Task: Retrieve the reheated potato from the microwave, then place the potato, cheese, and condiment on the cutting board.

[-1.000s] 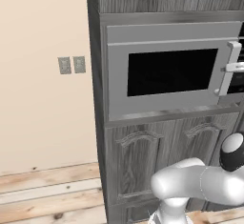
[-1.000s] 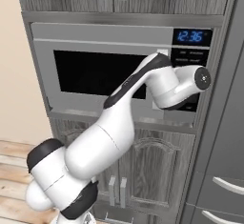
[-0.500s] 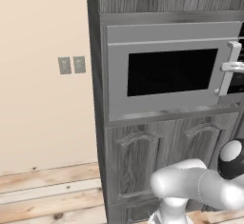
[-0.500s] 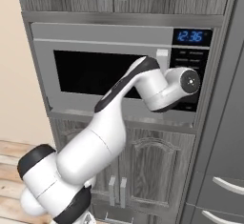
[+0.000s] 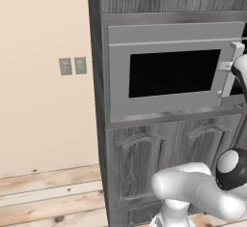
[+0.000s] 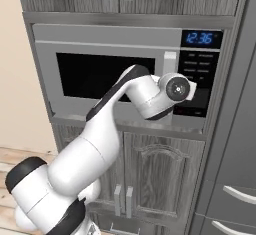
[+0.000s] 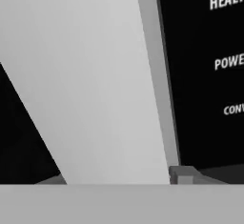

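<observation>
Since a second ago the arm's wrist has swung left, closer against the microwave [image 6: 115, 74] handle [image 6: 170, 61]. The claw sits at the handle, at 3 o'clock of the closed door; its grip cannot be told.

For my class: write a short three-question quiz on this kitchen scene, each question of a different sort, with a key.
1. True or false: the microwave door is wide open.
2. Which part of the microwave is the arm's hand at: (a) the clock, (b) the handle, (c) the window?
3. What hangs on the wall left of the cabinets?

Key
1. False; the door is shut.
2. b
3. Two grey wall plates, side by side.
</observation>
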